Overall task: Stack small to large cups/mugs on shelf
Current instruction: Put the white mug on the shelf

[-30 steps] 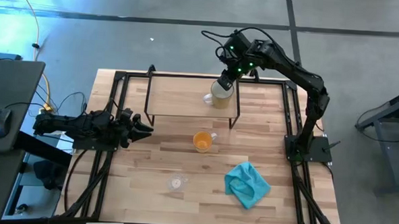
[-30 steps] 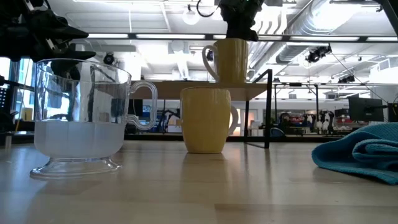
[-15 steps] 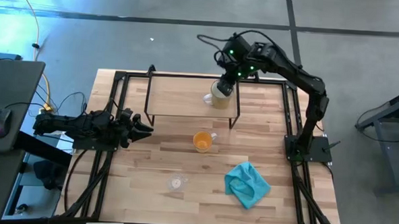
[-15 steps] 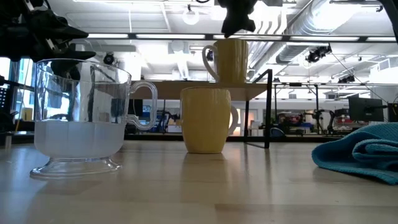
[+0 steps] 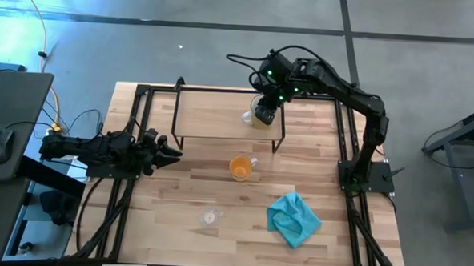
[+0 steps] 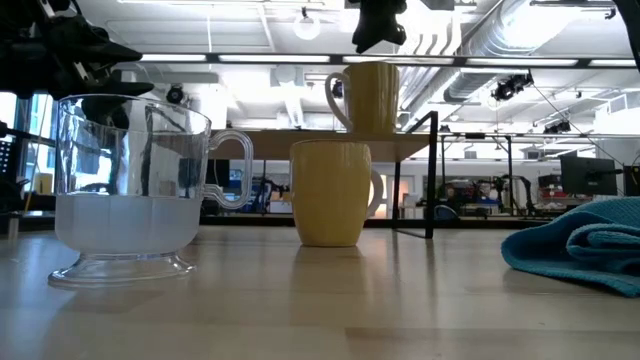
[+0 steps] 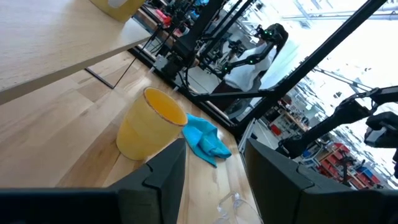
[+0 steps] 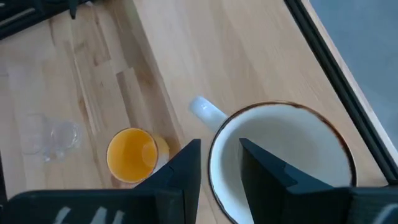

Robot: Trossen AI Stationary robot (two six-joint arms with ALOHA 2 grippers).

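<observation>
Cream-white mug [image 5: 261,118] is sitting on the shelf [image 5: 214,112] while the right gripper [image 5: 264,112], fingers parted and empty, is hovering just above its rim, risking a knock.

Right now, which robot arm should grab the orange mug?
Probably the left. Its gripper waits open near the orange mug on the table. The right gripper hangs above the cream mug on the shelf.

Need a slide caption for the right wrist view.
Right claw, open, hovers above the cream mug on the shelf; orange mug and glass cup wait below.
</observation>
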